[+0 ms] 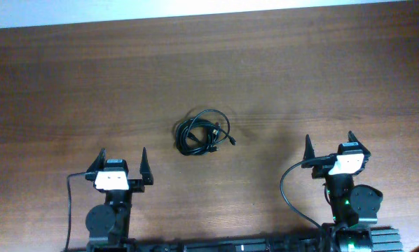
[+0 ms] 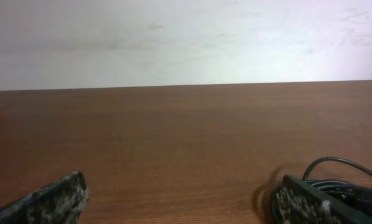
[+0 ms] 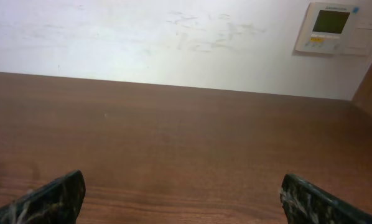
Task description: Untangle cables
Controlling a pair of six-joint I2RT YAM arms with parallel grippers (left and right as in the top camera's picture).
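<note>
Cables, entry one: held by anything?
— No. Left gripper: fingers apart, empty, well above the table at its near edge. Right gripper: likewise apart and empty, well off to the right.

Location of item?
— On bare wood, between the two grippers and farther out. It was nearer the left one, showing just past its right finger in the left wrist view.

Condition?
— One small black bundle, loops lying over one another, flat on the table. One plug stuck out on the right side.

Handling?
— Judged light, thin and limp. The whole knot would likely drag along if a single strand were pulled, so it probably needed two holds. The jacket looked smooth and apt to slip in a loose pinch.

Where to grip?
— Probably an outer loop on the left for one gripper and the free plug end for the other, not the dense middle.
</note>
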